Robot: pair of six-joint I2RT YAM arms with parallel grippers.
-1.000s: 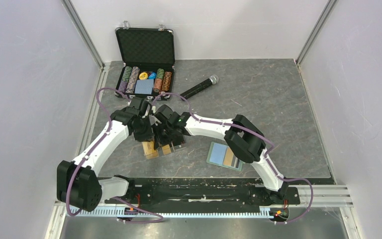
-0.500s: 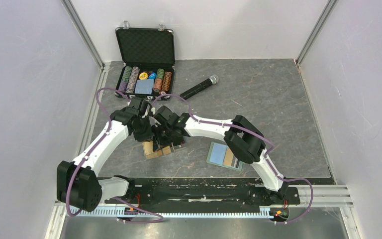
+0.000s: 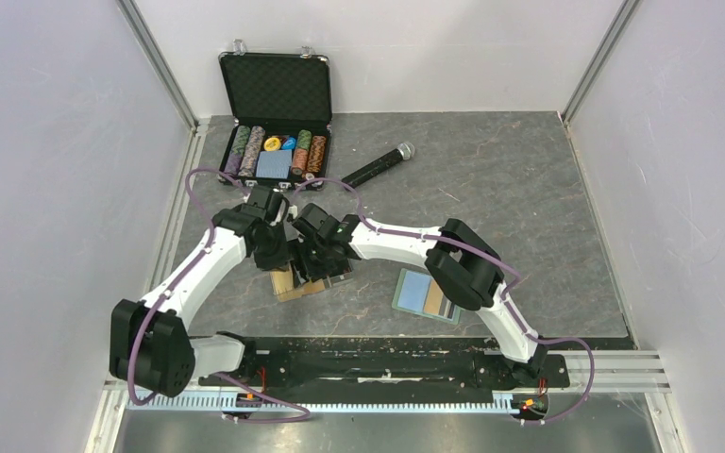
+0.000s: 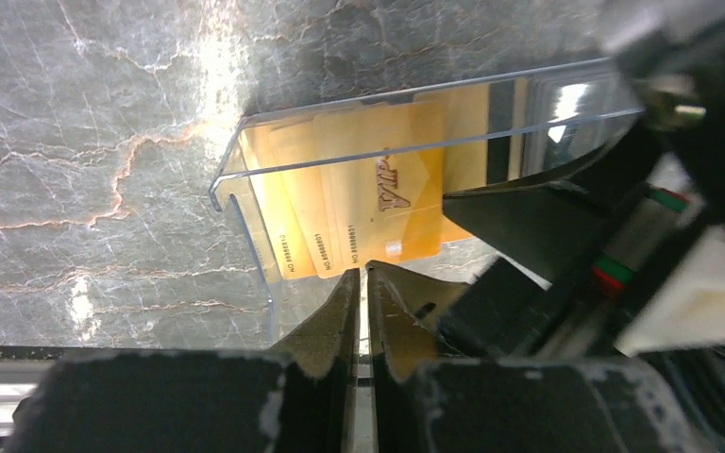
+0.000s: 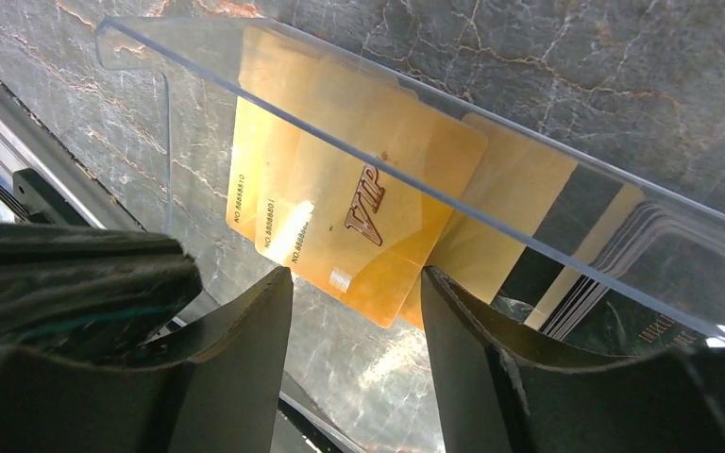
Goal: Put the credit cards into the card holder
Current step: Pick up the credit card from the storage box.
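The grey marbled tabletop (image 3: pixel 529 189) carries a clear tray (image 3: pixel 288 283) directly beneath the left gripper (image 3: pixel 278 260) and the right gripper (image 3: pixel 316 269). The open card holder (image 3: pixel 427 295) lies flat, well apart on the right gripper's right. Beyond both grippers lie a black microphone (image 3: pixel 375 165) and, further back on the left, an open poker-chip case (image 3: pixel 276 113).

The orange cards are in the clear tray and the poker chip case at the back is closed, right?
No, the poker chip case is open, its lid raised, as the top external view shows. The orange cards are in the clear tray.
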